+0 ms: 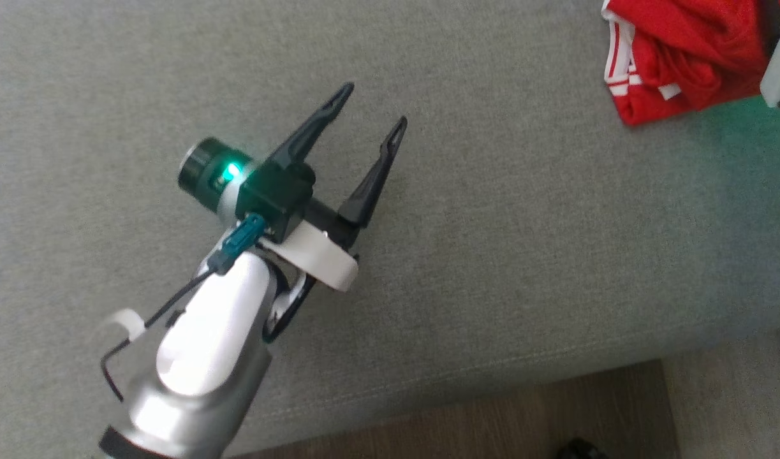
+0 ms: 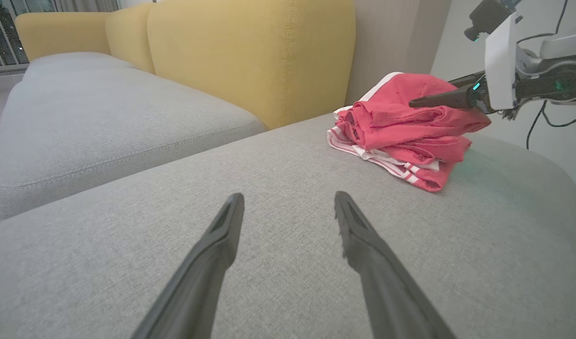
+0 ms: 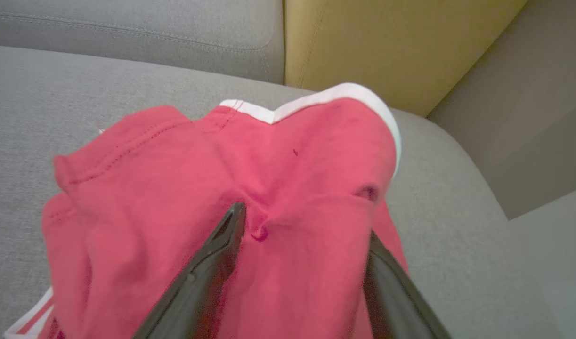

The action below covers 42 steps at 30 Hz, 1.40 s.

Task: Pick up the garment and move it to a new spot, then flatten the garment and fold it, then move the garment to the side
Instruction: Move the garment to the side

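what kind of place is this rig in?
Probably a home living room: a grey-seated sofa with yellow back cushions, wood-look floor, and a red garment on the seat.

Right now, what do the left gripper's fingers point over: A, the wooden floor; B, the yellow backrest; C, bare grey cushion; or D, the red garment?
C: the left gripper stands open with only bare grey cushion below and between its fingers, while the red garment lies bunched well off to its right.
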Available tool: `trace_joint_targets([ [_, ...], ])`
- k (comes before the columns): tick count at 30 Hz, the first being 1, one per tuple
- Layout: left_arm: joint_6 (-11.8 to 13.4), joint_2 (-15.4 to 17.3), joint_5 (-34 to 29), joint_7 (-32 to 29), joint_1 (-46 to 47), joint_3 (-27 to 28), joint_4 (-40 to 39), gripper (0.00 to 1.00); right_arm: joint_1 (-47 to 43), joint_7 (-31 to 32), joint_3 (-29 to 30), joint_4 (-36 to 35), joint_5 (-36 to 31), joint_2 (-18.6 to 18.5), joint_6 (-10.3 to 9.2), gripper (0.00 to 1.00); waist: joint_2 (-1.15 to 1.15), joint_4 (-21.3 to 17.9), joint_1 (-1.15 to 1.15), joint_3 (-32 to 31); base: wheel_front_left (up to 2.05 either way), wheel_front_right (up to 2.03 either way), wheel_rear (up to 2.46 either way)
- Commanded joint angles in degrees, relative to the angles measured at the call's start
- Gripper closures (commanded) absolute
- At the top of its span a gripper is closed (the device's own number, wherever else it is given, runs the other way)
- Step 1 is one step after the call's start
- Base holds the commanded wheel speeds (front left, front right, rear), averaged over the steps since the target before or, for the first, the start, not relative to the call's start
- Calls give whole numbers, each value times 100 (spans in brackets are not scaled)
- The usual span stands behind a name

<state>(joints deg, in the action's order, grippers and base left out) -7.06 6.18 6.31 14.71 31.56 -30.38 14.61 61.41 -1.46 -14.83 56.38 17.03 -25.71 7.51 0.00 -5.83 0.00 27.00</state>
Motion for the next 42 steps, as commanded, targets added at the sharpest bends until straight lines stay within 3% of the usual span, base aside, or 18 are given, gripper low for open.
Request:
trace_joint_targets([
  [1,18,5,54,29,-88,225,-224,0,-64,-100,-6,-162,-123,-68,-2,0,0,110,0,-232,0,0,0],
  [11,128,-172,275,29,-1011,711,-409,0,-357,-321,463,23,-1291,-90,-2,0,0,537,0,-1238,0,0,0],
  [19,256,-242,369,29,-1798,1293,-580,0,-1122,-794,792,-363,-1132,727,-2,0,0,866,0,-2035,0,0,0],
  [26,371,-294,507,29,-2604,1759,-687,0,-2510,-1207,1000,-1311,-771,1439,-2,0,0,1180,0,-2733,0,0,0],
  [34,482,-326,657,29,-3331,1941,-940,0,-4326,-1327,1616,-2903,-971,2123,-2,0,0,1538,0,-3125,0,0,0],
  [38,539,-328,922,29,-3571,2008,-1046,0,-5023,-1345,1866,-3688,-1073,2260,-2,0,0,1614,0,-3185,0,0,0],
  [42,471,-329,874,29,-3712,2030,-1071,0,-5541,-1351,1888,-4159,-670,2280,-2,0,0,1656,0,-3238,0,0,0],
])
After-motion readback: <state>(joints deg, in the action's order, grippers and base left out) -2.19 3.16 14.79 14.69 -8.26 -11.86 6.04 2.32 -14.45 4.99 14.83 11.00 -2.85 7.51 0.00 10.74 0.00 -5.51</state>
